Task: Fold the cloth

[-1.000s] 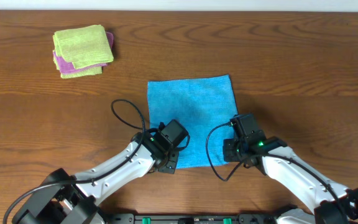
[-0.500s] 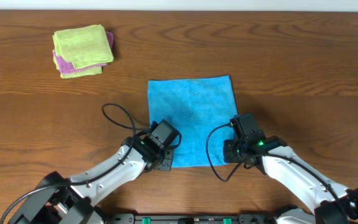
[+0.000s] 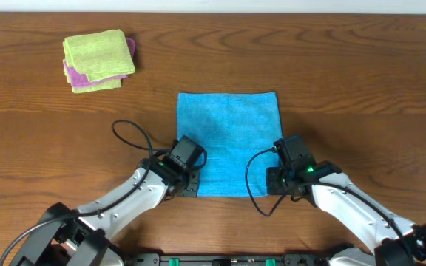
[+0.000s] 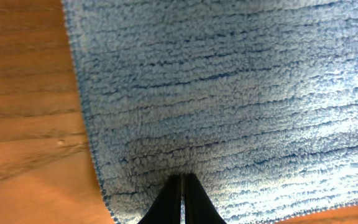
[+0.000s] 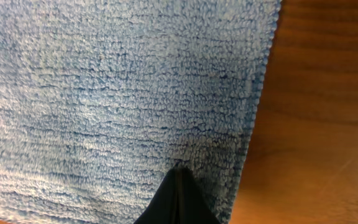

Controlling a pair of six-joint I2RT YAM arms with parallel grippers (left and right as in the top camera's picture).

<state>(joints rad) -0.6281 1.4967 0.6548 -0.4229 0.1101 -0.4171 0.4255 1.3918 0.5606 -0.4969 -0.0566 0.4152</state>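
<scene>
The sky-blue cloth lies spread flat on the wooden table, a single layer with its edges roughly square to the table. My left gripper is shut, its tips pressed down on the cloth just inside the near left corner. My right gripper is also shut. Its tips rest on the cloth just inside the near right edge. Neither gripper has any fabric lifted between its fingers.
A folded lime-green cloth sits on a purple cloth at the far left of the table. A black cable loop hangs off the left arm beside the blue cloth's left edge.
My left gripper has slid left across the cloth to its near left corner. The cloth's near edge and left edge have shifted slightly. The right arm has stayed put.
</scene>
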